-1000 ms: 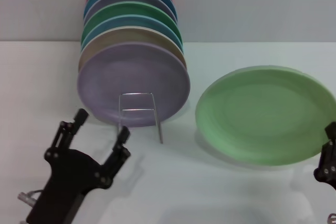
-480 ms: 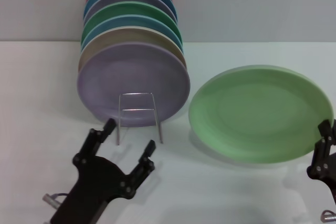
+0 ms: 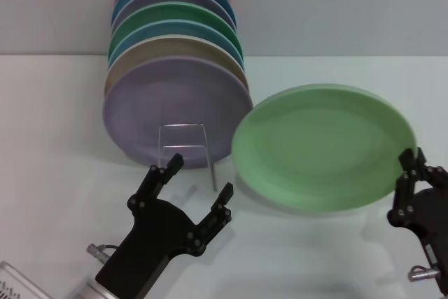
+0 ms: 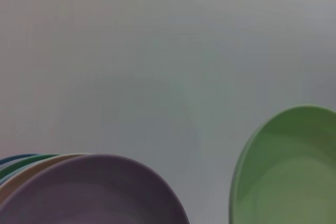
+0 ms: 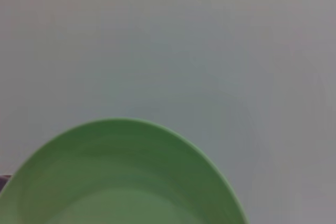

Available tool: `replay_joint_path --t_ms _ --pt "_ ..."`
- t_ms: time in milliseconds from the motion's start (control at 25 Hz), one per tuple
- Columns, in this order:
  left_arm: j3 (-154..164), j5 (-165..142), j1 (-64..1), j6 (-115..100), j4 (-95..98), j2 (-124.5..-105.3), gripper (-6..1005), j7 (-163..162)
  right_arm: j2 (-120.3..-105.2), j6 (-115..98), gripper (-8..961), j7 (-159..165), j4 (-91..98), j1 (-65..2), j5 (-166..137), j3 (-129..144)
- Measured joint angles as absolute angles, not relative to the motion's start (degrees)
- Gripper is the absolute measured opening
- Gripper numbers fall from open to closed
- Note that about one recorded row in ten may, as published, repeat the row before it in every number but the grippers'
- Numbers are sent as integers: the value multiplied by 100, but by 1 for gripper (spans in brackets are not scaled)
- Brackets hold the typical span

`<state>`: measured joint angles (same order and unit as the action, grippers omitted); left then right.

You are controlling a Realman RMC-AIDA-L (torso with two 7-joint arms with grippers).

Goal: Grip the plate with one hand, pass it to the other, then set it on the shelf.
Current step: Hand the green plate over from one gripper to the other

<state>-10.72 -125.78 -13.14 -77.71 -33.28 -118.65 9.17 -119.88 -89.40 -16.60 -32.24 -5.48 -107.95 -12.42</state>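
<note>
The light mint-green plate (image 3: 322, 146) hangs tilted above the table, right of centre in the head view. My right gripper (image 3: 411, 166) is shut on its right rim. My left gripper (image 3: 201, 176) stands open, low and just left of the plate's left edge, not touching it. The shelf (image 3: 185, 146), a thin wire rack with an upright loop, stands behind the left gripper with several plates leaning in it. The left wrist view has the plate (image 4: 289, 171) off to one side, and it fills the near part of the right wrist view (image 5: 126, 182).
A lavender plate (image 3: 175, 110) fronts the row of coloured plates in the rack, with a darker green plate (image 3: 182, 15) farther back. The lavender plate (image 4: 100, 192) also shows in the left wrist view. A grey wall lies behind the white table (image 3: 56, 117).
My right gripper has carried the plate leftward toward the middle. My left gripper has moved right and forward, closing the distance to the plate's left edge.
</note>
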Motion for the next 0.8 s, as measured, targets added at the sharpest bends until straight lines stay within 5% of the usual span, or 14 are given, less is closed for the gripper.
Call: replay_joint_path --t_ms 800 --pt "-1324 -12584 -1519 -7014 -3683 -11859 830 914 -11984 -8840 19 -1655 -3203 -487 -10815 -1045"
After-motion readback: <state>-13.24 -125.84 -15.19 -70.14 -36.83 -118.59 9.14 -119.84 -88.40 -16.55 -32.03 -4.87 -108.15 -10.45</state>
